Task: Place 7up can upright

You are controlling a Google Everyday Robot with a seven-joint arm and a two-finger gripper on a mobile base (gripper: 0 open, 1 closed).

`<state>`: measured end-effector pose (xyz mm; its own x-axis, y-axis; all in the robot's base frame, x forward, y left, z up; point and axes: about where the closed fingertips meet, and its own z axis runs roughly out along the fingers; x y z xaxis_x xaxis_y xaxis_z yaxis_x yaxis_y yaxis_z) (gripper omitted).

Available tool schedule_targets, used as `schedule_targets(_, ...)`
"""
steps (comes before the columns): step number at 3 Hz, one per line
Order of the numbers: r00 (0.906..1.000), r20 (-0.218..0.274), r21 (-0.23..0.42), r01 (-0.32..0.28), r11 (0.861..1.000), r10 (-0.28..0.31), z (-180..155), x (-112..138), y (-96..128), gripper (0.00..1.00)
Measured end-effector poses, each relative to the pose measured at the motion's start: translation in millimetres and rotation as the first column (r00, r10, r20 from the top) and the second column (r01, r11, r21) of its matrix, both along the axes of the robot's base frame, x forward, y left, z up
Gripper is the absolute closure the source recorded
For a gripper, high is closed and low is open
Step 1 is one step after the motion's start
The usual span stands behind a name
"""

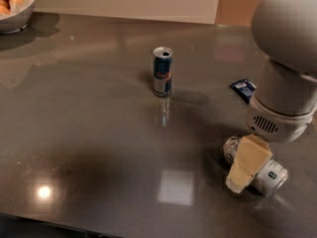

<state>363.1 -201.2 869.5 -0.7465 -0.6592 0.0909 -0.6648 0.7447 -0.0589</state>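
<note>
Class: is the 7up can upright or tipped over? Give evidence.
Tipped: the 7up can lies lengthwise on the table, its ends facing sideways; the gripper sits over its middle.

Camera view. My gripper (243, 168) hangs low at the right side of the dark, glossy table (89, 133), its beige end lying across the 7up can (271, 175). The can rests on its side (one silver end faces up-left, the other down-right). Above it rises my pale, rounded arm (287, 48). A blue packet (242, 88) lies flat just beside the arm. Near the table's middle, well apart from me, a slim blue-and-silver can (162, 72) stands upright. A bowl (17, 23) of pale round food sits at the far left corner.
</note>
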Motion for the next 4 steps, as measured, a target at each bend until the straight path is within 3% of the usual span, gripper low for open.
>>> schedule_targets(2, 0.9983, -0.022, -0.039, 0.052, 0.998, -0.053, -21, 7, -7, 0.00)
schedule_targets(4, 0.9973, -0.023, -0.043, 0.068, 0.997, -0.069, -30, 29, -5, 0.00)
